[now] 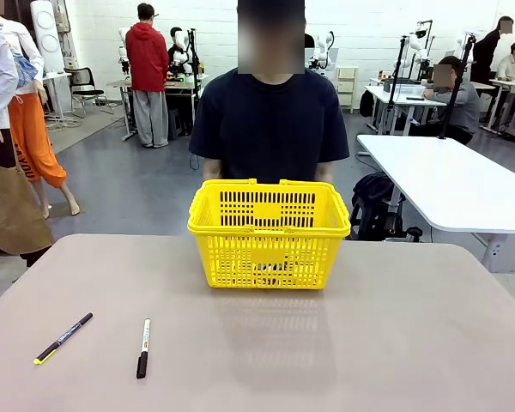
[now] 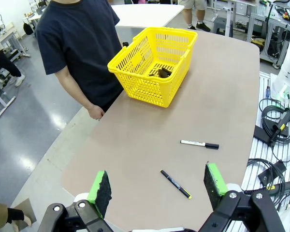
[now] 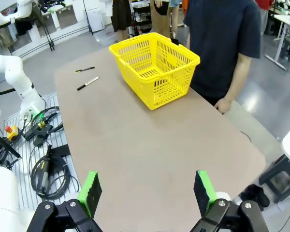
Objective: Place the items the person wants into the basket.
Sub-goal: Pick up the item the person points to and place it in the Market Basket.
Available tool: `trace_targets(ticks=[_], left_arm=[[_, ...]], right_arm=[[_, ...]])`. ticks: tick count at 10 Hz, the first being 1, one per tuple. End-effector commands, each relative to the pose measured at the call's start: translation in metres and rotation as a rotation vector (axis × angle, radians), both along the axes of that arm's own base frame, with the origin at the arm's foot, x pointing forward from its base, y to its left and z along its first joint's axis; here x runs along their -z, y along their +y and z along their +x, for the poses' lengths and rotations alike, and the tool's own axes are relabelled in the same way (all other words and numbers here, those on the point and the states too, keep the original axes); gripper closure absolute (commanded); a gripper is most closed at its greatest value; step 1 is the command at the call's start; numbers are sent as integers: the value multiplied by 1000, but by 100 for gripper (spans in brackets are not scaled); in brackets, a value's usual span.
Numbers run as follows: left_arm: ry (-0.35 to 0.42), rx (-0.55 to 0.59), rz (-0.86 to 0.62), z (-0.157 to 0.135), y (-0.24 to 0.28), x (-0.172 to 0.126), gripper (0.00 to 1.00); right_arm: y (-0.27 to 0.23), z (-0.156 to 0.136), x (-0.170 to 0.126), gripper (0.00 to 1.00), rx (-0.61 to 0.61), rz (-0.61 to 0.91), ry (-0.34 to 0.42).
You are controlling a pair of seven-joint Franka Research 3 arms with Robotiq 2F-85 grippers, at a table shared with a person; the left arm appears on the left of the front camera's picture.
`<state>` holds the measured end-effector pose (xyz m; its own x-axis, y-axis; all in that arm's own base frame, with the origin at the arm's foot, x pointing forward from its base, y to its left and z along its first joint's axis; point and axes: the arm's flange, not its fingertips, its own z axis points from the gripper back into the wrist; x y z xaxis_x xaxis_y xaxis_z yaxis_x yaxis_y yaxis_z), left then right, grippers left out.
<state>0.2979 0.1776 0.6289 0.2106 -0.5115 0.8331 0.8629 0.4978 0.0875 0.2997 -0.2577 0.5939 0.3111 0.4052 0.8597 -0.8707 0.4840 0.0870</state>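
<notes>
Well away from the yellow basket [image 2: 154,65], both my left claw [image 2: 159,186] and right claw [image 3: 147,189] are hanging wide and empty, since only the two marker pens [image 2: 199,144] are lying outside it.

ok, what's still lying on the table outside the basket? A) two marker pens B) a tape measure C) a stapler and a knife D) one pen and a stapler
A: two marker pens lie on the table near the robot's left side, apart from the yellow basket.
</notes>
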Motion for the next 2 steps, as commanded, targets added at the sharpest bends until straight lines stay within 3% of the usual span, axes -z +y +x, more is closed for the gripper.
trace_targets(ticks=[1, 2], left_arm=[[-18, 14, -6, 0, 1, 0, 0], [-18, 14, -6, 0, 1, 0, 0]], right_arm=[[-2, 2, 0, 0, -15, 19, -27], [-2, 2, 0, 0, -15, 19, -27]])
